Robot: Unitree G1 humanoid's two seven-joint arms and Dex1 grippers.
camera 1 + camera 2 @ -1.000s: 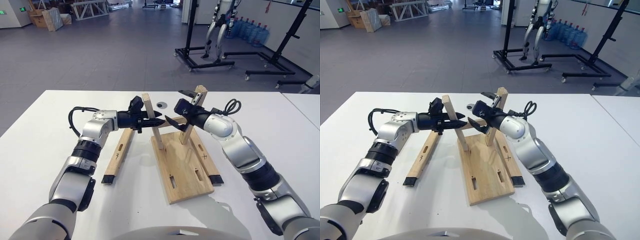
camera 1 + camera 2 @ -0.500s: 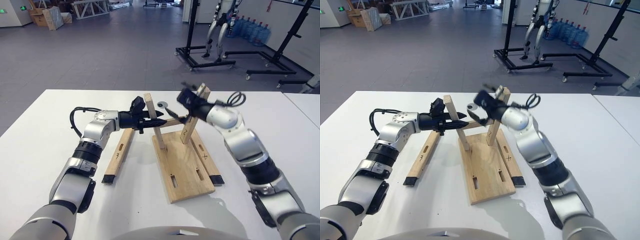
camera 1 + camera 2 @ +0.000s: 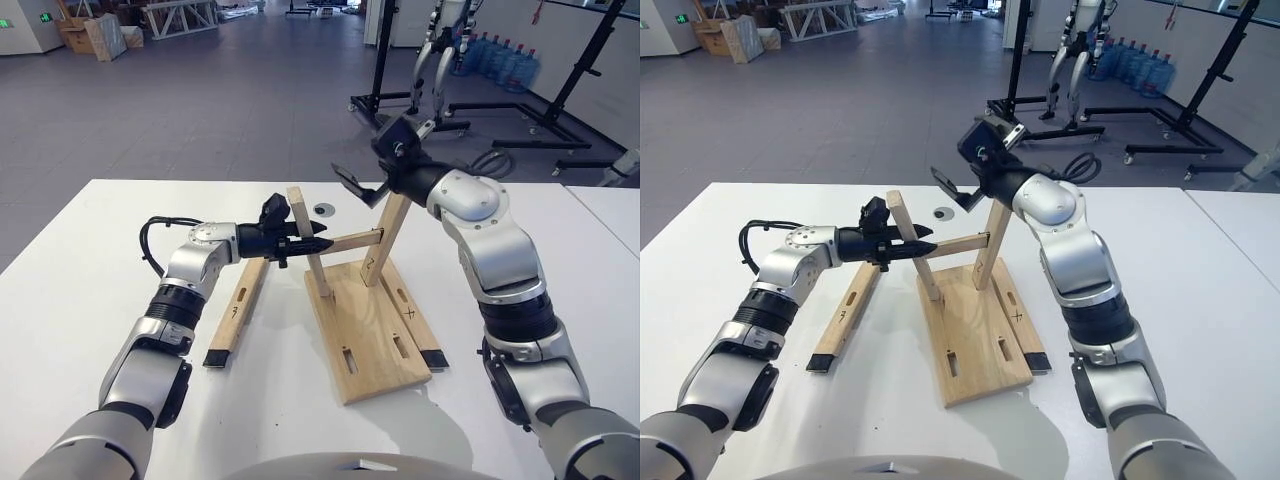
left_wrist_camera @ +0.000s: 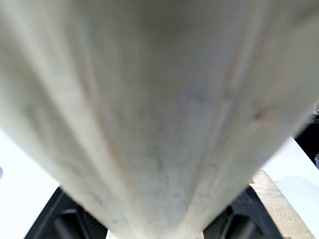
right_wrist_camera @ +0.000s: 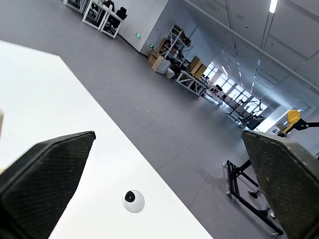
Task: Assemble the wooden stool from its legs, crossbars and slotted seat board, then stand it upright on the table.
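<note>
Left claw [image 3: 318, 243] level, clamped on left upright leg [image 3: 318, 278]; right claw [image 3: 368, 160] aloft, agape.

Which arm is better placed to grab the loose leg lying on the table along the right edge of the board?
Right. The right claw is open and empty, raised on the same side as the loose leg. The left claw is shut on the upright leg in the board, probably steadying it.
</note>
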